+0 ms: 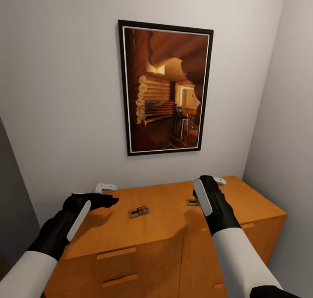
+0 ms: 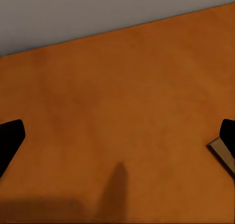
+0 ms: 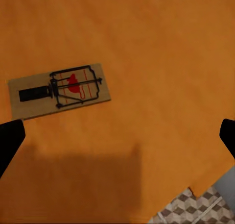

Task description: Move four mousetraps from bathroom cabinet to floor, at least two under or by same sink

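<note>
- My right pincer [image 1: 208, 189] hangs released, fingers spread wide, above the cabinet [image 1: 165, 241] top.
- One mousetrap [image 3: 58, 90] lies flat on that orange surface just below it, untouched.
- My left pincer [image 1: 104, 199] hovers released over the cabinet's left part.
- A second mousetrap [image 1: 139, 211] lies mid-top, between both pincers.
- Patterned bathroom floor [image 3: 193, 209] shows past the cabinet's edge.
- A framed picture [image 1: 165, 87] hangs above the cabinet.
</note>
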Controlling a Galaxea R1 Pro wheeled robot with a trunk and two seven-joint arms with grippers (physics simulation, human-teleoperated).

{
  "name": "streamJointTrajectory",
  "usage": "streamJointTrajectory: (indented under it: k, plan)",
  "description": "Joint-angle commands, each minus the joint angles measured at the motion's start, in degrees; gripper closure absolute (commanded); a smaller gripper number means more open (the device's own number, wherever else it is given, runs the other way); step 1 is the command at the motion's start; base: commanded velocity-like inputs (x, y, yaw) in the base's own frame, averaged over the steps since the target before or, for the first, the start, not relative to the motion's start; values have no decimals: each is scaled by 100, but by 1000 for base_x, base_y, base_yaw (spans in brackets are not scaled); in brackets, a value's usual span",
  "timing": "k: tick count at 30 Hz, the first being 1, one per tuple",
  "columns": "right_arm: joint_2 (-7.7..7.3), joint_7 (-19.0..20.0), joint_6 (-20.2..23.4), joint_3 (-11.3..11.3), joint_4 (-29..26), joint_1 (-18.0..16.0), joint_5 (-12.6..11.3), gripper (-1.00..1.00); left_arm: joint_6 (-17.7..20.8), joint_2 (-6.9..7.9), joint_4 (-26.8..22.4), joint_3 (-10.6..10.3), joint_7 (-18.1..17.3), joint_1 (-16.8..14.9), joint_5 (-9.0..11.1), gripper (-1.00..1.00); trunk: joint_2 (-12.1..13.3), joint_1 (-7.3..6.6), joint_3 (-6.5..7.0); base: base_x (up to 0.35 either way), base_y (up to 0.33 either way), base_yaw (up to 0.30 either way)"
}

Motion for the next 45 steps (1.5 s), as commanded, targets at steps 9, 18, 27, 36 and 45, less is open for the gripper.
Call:
streamJointTrajectory:
  k: [9, 18, 27, 36, 45]
  plan:
    - [3, -53, 7, 6, -4, -6, -55, -100, 16, -2, 10, -21, -7, -6, -3, -100, -6, 0, -8, -17, 31, 0]
    - [3, -62, -357, 28, 215, -82, -57, -100, 15, -3, 27, -23, 3, -4, -2, -100, -6, 0, -8, -2, 3, 0]
    - [3, -64, -1177, 17, 1256, -646, -199, -100, 13, -9, 36, -23, 7, -7, -3, -100, -6, 0, -8, 0, 0, 0]
    - [3, -64, -1482, 20, 1835, -1159, -469, -100, 12, -19, 38, -23, 8, -5, -3, -100, -6, 0, -8, 0, 0, 0]
    - [3, -61, -1632, 16, 2451, -1363, -511, -100, 15, -28, 38, -30, 15, -7, 2, -100, -6, 0, -8, 0, 0, 0]
